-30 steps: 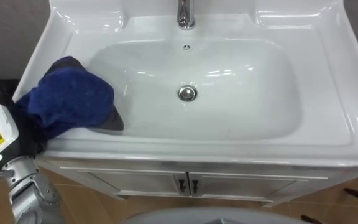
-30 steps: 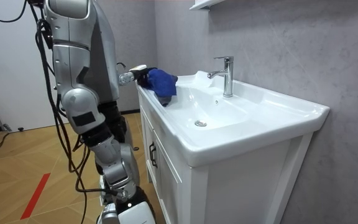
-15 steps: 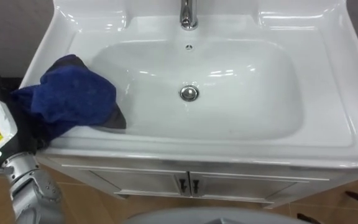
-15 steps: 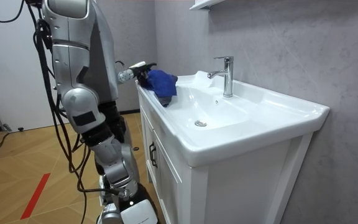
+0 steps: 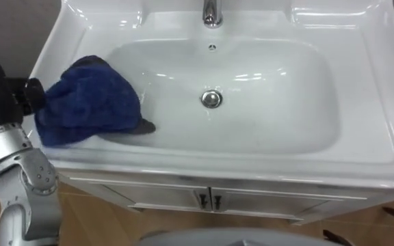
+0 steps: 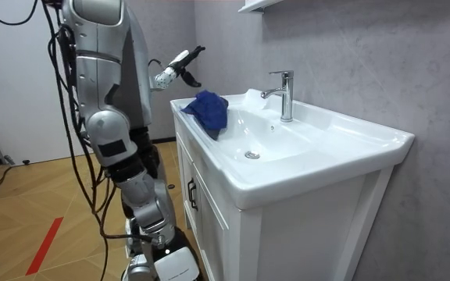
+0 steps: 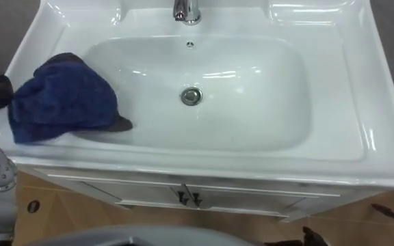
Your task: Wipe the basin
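A dark blue cloth (image 5: 87,102) lies bunched on the white basin's left rim (image 5: 53,51) and hangs over into the bowl (image 5: 265,116). My left hand (image 6: 184,64) is raised above and behind the cloth, clear of it, with its fingers stretched out. In the left eye view the left hand (image 5: 18,96) shows dark at the cloth's left edge. A chrome drain (image 5: 211,99) sits in the middle of the bowl, below the tap (image 5: 213,14) at the back.
I stand in front of a white vanity with two cabinet doors (image 5: 204,198) under the basin. A grey wall (image 6: 350,47) is behind the tap. Wooden floor (image 6: 22,211) spreads out behind me.
My left hand has let go of the cloth and lifted up off the rim. The cloth stays on the left rim, spread a little further into the bowl.
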### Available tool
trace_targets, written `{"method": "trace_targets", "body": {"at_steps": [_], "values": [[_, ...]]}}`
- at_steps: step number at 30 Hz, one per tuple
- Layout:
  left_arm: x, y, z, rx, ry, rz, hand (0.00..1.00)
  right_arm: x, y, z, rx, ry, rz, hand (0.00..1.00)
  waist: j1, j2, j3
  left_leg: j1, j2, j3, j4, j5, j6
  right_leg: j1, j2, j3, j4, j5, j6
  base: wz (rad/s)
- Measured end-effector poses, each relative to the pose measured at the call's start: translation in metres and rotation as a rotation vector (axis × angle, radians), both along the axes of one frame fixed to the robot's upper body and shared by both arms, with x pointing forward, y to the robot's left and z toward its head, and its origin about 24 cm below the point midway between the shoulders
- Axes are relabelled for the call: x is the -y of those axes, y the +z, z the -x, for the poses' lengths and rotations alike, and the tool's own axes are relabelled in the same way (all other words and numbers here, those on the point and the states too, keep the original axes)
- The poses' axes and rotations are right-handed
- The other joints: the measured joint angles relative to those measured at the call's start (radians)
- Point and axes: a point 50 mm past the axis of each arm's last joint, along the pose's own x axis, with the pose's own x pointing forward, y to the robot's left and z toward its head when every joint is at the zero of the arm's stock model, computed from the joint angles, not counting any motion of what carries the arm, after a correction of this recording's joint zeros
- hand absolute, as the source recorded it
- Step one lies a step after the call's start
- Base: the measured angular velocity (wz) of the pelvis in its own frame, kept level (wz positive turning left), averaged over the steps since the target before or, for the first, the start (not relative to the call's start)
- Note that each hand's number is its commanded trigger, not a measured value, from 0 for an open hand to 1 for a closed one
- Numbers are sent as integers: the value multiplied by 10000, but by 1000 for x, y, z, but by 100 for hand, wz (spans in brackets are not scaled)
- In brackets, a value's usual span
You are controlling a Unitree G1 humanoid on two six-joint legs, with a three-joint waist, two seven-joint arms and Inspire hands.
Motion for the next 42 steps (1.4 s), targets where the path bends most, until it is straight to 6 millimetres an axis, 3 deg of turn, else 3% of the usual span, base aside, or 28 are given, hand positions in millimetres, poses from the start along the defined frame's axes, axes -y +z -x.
{"method": "trace_targets", "body": {"at_steps": [7, 10, 17, 23, 24, 31, 42], "values": [[-10, 31, -1, 1412, 219, -642, 0, 6, 2, 3, -47, 128, 282, 0, -134, 259, -21, 93, -37, 42, 1, -2, 1, 159, -45, 227, 38, 7, 10, -4], [-14, 33, 1, 1469, 421, -675, 0, 11, 3, 4, -37, 34, 395, 0, -208, 372, 51, 209, -60, 46, -126, -1, 2, 196, -65, 220, 36, 13, 22, 0], [-22, 28, 4, 1327, 774, -252, 0, 16, 4, 12, -406, 169, 529, 0, 53, 497, 14, 219, -77, 51, -168, -1, 2, 70, -73, 261, 55, 33, 59, -4], [-51, 13, 26, 822, 2176, 437, 0, 18, 4, 20, -837, 30, 548, 0, 95, 443, -2, 227, -82, 51, -145, -1, 2, 33, -80, 241, 51, 10, 94, 0], [-55, 9, 29, 627, 2425, 497, 0, 18, 4, 22, -961, 36, 544, 0, 236, 431, -18, 232, -86, 55, -143, -1, 3, 30, -79, 260, 45, 4, 98, 0], [-76, -33, 54, -427, 3892, 2115, 0, 19, 4, 30, -1441, -1, 538, 0, 557, 262, -108, 247, -85, -9, -123, 0, 4, 73, -75, 210, 81, 4, 100, 4], [-81, -82, 97, -1448, 5425, 4180, 0, 20, 4, 14, -1189, 140, 572, 0, 611, 1, -62, 237, -97, -237, -95, -1, 4, 80, -67, 215, 89, 4, 103, 1]]}}
